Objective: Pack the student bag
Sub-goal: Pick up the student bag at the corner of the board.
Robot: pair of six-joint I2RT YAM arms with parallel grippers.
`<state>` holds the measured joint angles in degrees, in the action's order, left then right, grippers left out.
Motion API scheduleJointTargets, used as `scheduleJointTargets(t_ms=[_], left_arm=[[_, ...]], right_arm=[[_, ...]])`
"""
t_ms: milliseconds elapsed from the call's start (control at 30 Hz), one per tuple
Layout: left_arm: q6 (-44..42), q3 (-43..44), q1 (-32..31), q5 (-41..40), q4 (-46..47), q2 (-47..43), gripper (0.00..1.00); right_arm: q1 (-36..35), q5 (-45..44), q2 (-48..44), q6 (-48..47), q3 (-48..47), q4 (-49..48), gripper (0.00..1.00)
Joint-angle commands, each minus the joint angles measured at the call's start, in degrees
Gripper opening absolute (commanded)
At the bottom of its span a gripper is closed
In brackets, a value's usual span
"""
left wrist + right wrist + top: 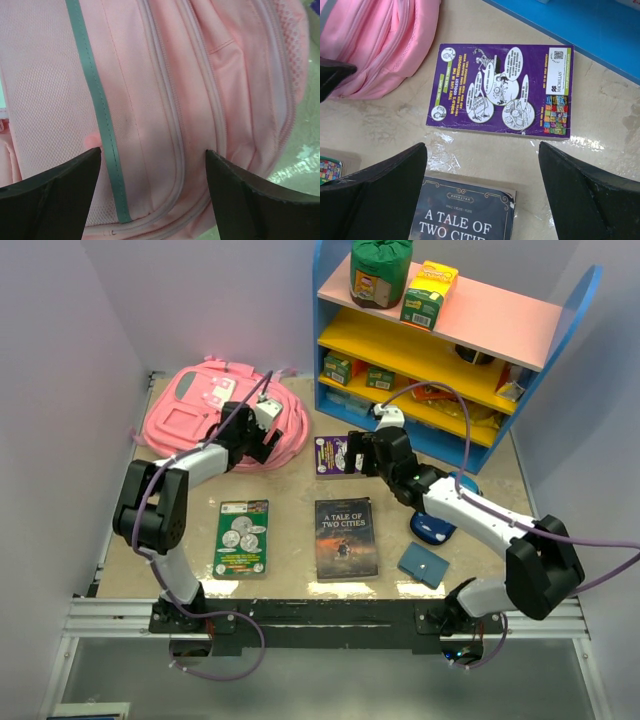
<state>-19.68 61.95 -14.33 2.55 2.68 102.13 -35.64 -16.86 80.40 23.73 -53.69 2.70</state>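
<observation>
left end effector (151, 155) spread open, close over zippered seams of the pink student bag (165, 75), far left on the bench (380, 125). right end effector (481, 147) likewise released, above a purple paperback (500, 90) just beside the bag, "a tale of two cities" (465, 215) nearer.

Purple book (500, 90) (flat) near student bag (375, 40).
</observation>
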Motion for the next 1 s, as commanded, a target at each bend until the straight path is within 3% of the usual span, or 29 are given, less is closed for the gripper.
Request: scheduleJointTargets(t_ms=[0, 133, 233, 367, 567, 767, 967], left_arm=[[-1.5, 1.2, -0.2, -6.0, 5.2, 2.7, 0.87], [-2.1, 0.1, -0.6, -10.4, 7.5, 3.8, 0.81], [-2.2, -0.7, -0.6, -10.4, 7.7, 3.4, 0.72], [-2.5, -0.9, -0.8, -9.9, 6.8, 2.6, 0.33], [-3.2, 0.0, -0.9, -10.8, 4.7, 1.5, 0.0], [-3.0, 4.7, -0.9, -9.2, 0.5, -3.2, 0.0], [-1.2, 20.4, -1.3, -1.7, -12.1, -8.5, 0.0]], right_arm=[[-0.2, 1.1, -3.7, 0.7, 1.2, -2.5, 0.95], [-0.2, 1.7, -5.0, 0.5, 2.4, -2.4, 0.95], [-0.1, 2.2, -5.4, 0.6, 2.9, -2.4, 0.94], [-0.1, 2.7, -6.2, 1.1, 3.7, -4.2, 0.93], [-0.1, 3.4, -7.6, 1.5, 4.6, -4.9, 0.9], [-0.2, 3.9, -9.7, 1.4, 5.6, -5.2, 0.86], [0.0, 5.0, -10.4, 1.9, 5.4, -5.9, 0.82]])
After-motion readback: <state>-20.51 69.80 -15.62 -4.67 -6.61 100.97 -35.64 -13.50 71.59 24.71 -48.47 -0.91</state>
